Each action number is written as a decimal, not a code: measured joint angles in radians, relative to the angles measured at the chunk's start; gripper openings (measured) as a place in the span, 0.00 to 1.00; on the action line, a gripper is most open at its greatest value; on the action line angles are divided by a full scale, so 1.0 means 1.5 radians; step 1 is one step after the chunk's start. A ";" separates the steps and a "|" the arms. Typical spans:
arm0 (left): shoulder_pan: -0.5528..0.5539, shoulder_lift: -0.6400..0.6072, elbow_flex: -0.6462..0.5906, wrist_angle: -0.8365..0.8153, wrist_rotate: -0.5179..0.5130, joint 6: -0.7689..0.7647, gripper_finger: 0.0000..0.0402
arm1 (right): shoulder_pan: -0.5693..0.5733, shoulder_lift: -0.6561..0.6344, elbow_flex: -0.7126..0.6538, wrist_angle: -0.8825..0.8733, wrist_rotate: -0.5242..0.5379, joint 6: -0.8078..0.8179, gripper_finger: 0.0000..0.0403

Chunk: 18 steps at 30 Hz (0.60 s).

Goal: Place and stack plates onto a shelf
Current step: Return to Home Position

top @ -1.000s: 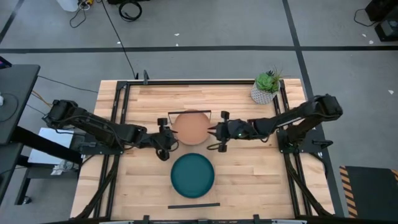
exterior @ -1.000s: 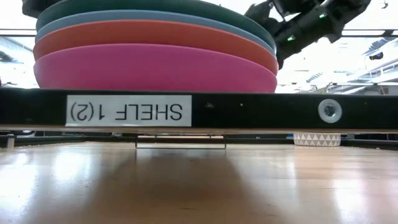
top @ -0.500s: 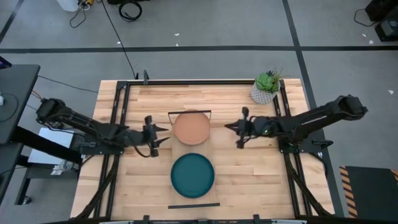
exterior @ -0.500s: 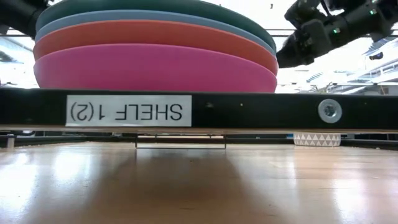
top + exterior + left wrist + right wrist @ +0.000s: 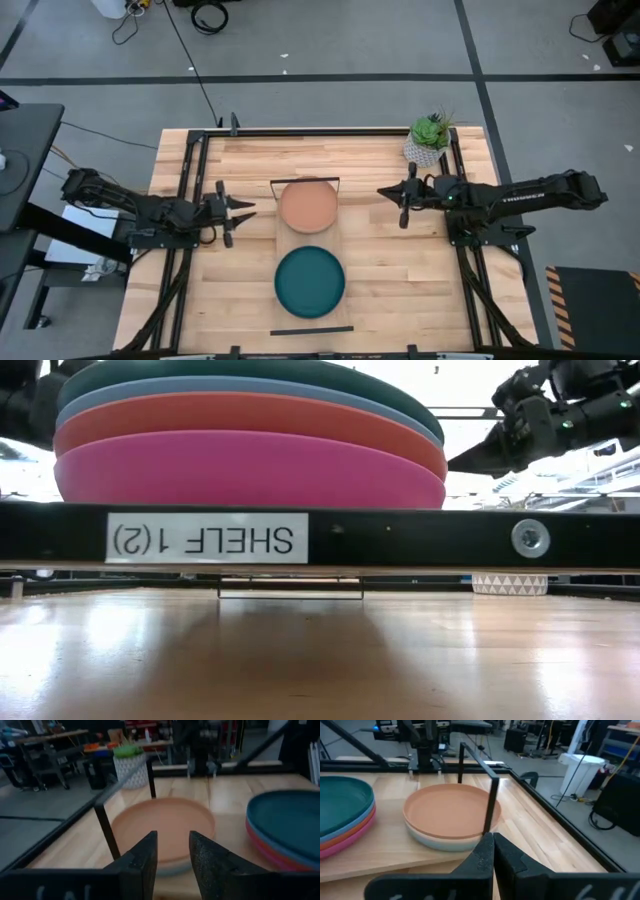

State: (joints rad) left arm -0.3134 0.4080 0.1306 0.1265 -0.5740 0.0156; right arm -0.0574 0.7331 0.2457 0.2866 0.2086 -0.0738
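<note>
Two stacks are seen on the shelf [image 5: 283, 238], which lies lengthwise at the centre of the bench [image 5: 400, 270]. On the far half, the terracotta plate [image 5: 308, 205] is set on top of a paler plate [image 5: 445, 840]; what lies under that can't be told. On the near half, the dark teal plate [image 5: 310, 281] is on top, w/ the pale aqua plate [image 5: 200, 386], orange plate [image 5: 250, 412] & magenta plate [image 5: 250, 472] stacked below it in that order, magenta at the bottom. The left tool [image 5: 243, 208] is held over the bench to the left of the terracotta plate, apart from the shelf & pointed toward it. Its fingers [image 5: 142, 865] are parted by only a narrow gap & nothing is held. The right tool [image 5: 385, 193] is held on the opp. side, right of the same plate & clear of it, not far from the potted plant [image 5: 428, 140] at the far-right corner. Its fingers [image 5: 480, 857] are pressed together w/ nothing between them.
</note>
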 joint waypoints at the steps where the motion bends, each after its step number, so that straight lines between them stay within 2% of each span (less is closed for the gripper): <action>1: -0.003 -0.003 -0.002 0.006 -0.002 -0.002 0.29 | -0.004 -0.017 -0.009 -0.004 0.001 0.000 0.02; 7: -0.024 -0.052 -0.017 -0.025 -0.024 -0.004 0.27 | -0.015 -0.089 -0.042 -0.006 0.002 0.010 0.02; 18: -0.067 -0.087 -0.017 -0.054 -0.065 -0.004 0.27 | -0.036 -0.232 -0.135 -0.045 -0.001 0.054 0.03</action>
State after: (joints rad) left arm -0.4135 0.2768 0.1055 0.0455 -0.6720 0.0098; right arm -0.1113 0.3855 0.0430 0.2189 0.2067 0.0066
